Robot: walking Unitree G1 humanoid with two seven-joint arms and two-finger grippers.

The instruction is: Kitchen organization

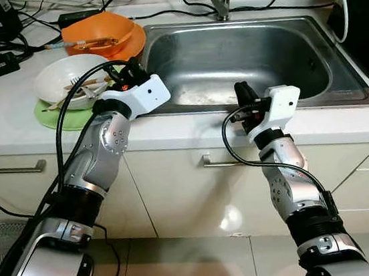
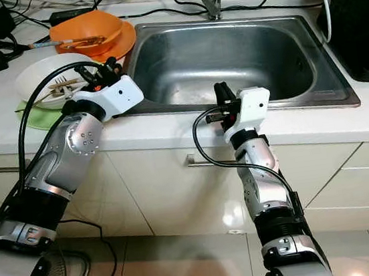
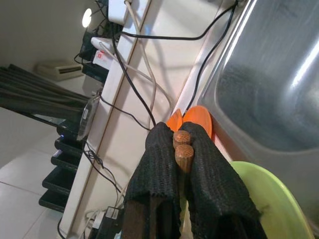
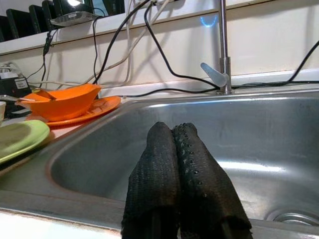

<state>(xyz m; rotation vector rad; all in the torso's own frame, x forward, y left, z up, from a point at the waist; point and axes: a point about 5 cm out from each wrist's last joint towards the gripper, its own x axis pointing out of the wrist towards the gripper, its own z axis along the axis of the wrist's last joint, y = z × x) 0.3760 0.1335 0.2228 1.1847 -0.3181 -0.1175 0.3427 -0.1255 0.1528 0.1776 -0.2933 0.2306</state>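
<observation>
Presently, the left gripper is clamped on two round wooden chopsticks at the stainless steel sink's left rim, beside the white bowl on the lime-green plate. Head views hide that grasp. The right gripper is closed, empty, over the sink's front rim.

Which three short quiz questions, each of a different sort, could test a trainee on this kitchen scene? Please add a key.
1. True or false: the left gripper is shut on a pair of chopsticks.
2. What lies under the white bowl? A) green plate B) towel C) tray
3. Fill in: the right gripper points into the ____.

Key: 1 true. 2 A, the green plate. 3 the sink.
</observation>
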